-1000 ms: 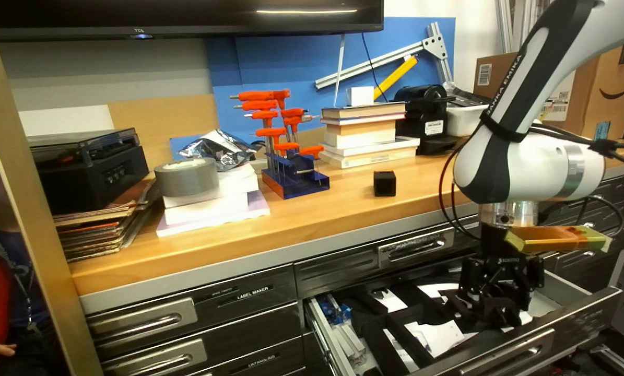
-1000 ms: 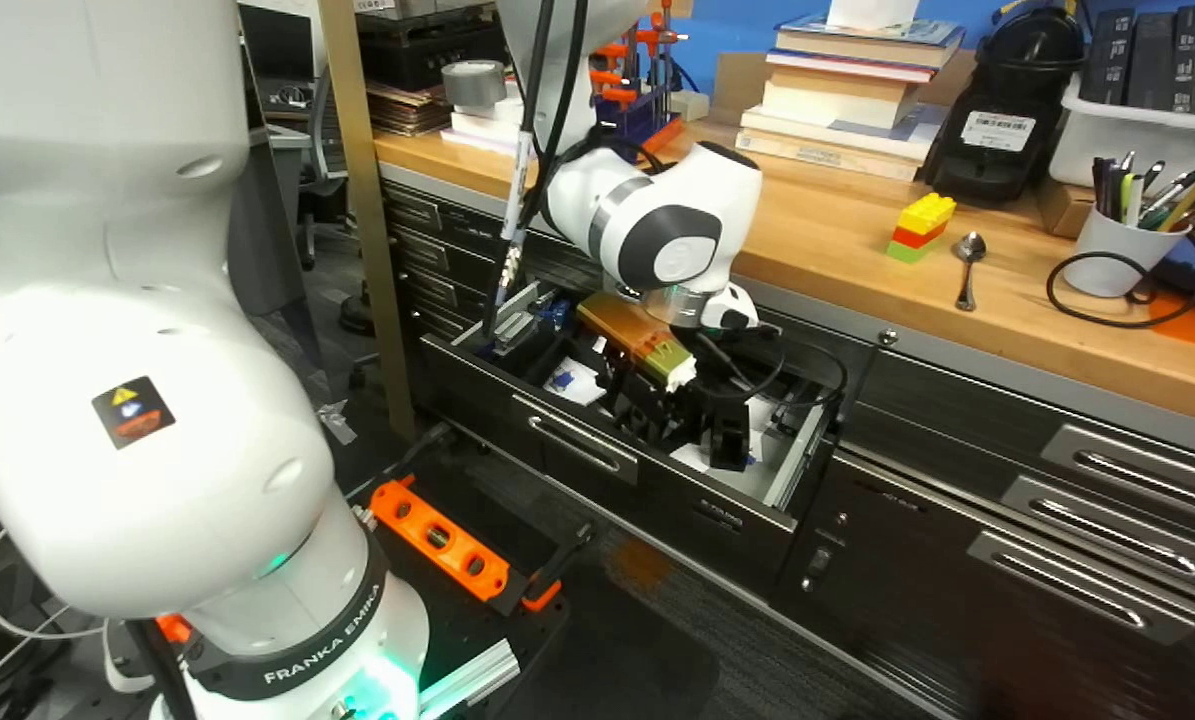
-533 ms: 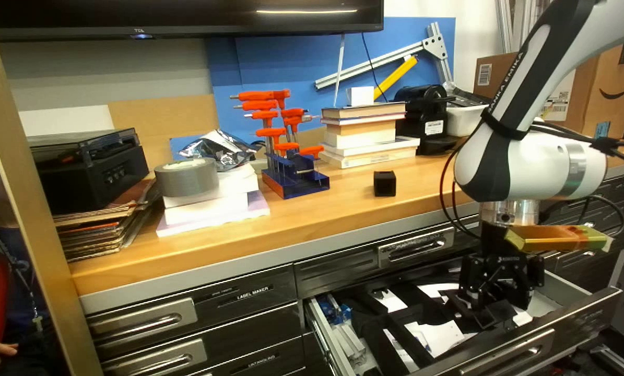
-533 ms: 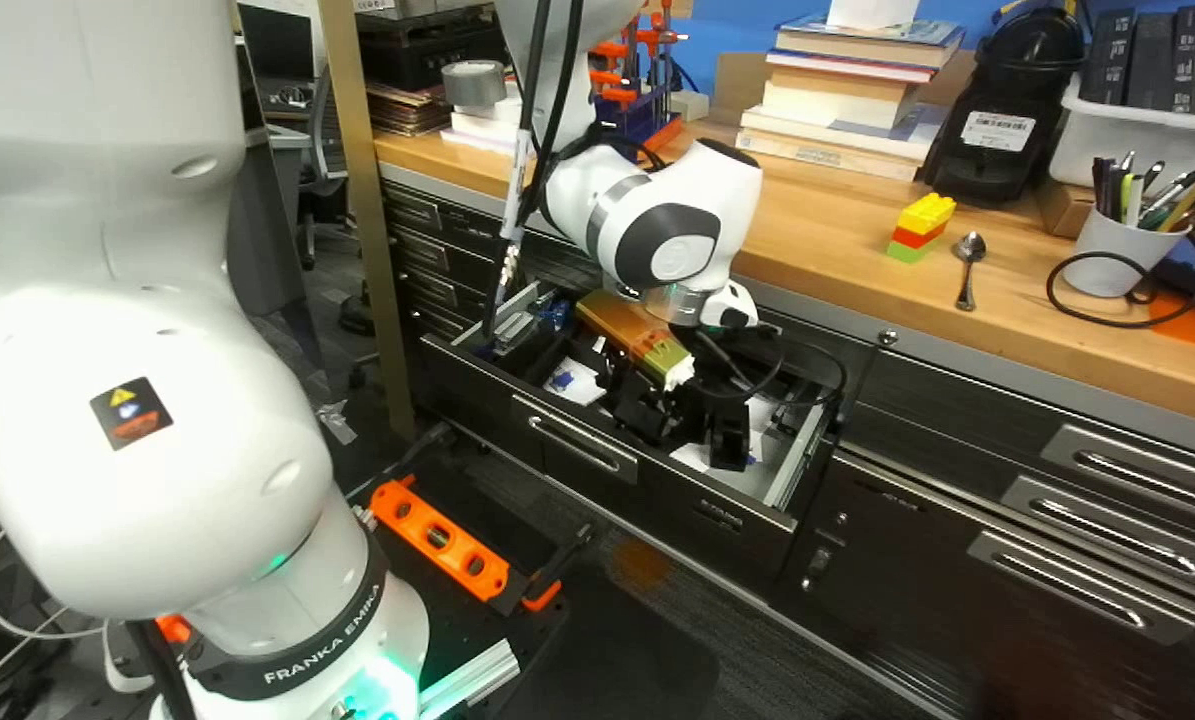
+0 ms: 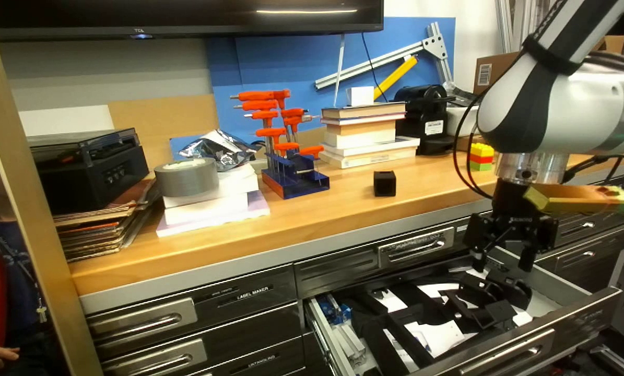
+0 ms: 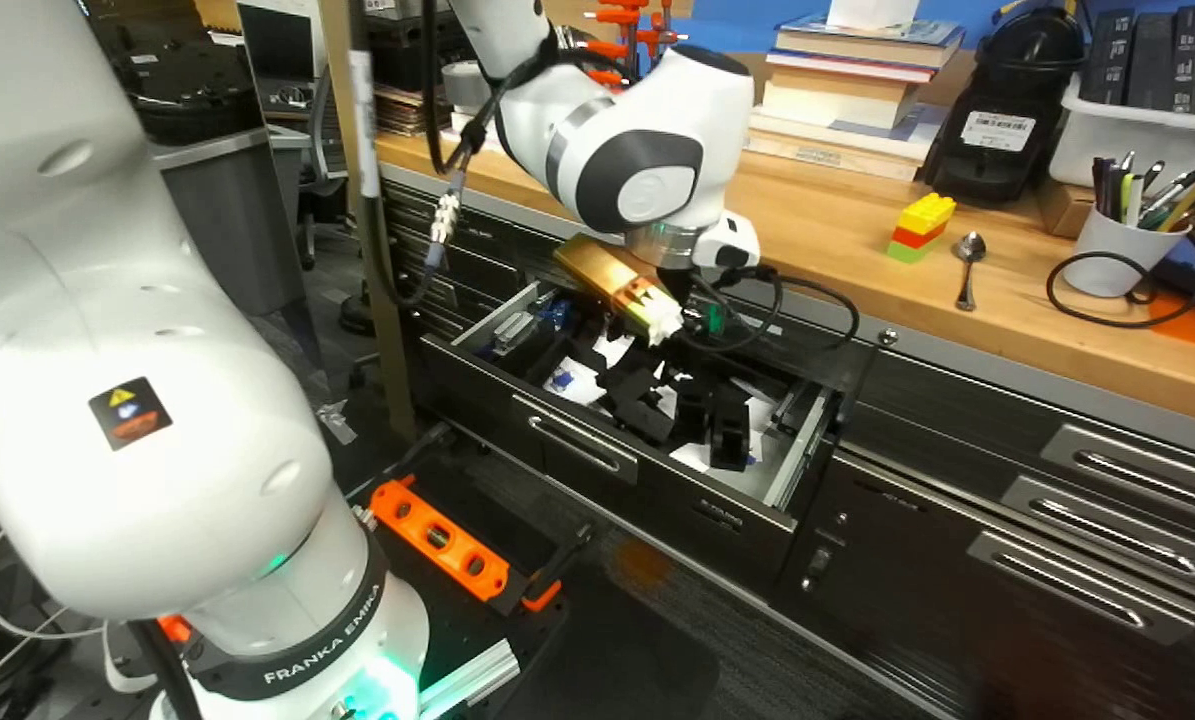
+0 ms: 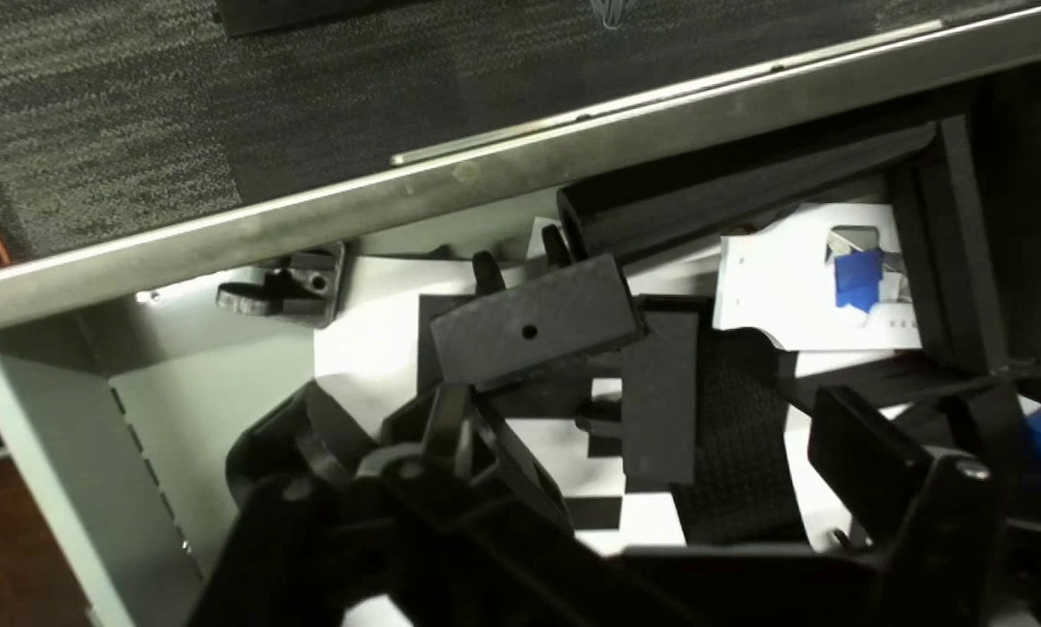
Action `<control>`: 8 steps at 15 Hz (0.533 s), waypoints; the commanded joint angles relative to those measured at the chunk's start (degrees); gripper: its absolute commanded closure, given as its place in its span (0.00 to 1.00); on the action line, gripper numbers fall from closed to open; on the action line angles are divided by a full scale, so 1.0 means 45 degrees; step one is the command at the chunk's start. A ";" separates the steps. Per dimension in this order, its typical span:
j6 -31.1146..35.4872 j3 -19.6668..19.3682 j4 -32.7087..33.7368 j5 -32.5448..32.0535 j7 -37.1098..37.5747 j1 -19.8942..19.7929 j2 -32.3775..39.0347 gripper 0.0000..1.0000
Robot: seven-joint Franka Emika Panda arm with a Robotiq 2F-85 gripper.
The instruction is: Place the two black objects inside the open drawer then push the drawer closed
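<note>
Wide grey metal drawer (image 5: 578, 320), lower right of an exterior view: pulled out. Black jointed gripper (image 5: 502, 265), above it: spread, empty. Small matte-black plastic-looking cube (image 5: 385, 184), mid-frame: on the long wooden counter (image 5: 332, 210). Judged: first placement apparently done; next, fetch the cube.

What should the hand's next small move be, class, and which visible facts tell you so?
I would probably raise the hand and bring it toward the small black block on the wooden counter. That block lies outside the open drawer, and the hand hangs over the drawer with its fingers apart and nothing between them.
</note>
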 commanded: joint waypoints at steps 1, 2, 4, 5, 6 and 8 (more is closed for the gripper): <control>-0.0802 -0.0090 -0.0900 -0.0652 0.0664 0.0449 -0.3171 0.00; -0.0946 -0.0063 -0.0969 -0.0738 0.0813 0.0546 -0.3848 0.00; -0.1609 0.0017 -0.0746 -0.0866 0.1107 0.0796 -0.5129 0.00; -0.1931 0.0109 -0.0545 -0.0983 0.1299 0.0922 -0.5658 0.00; -0.2286 0.0194 -0.0322 -0.1046 0.1514 0.1056 -0.6094 0.00; -0.2861 0.0474 0.0242 -0.1143 0.2009 0.1348 -0.6725 0.00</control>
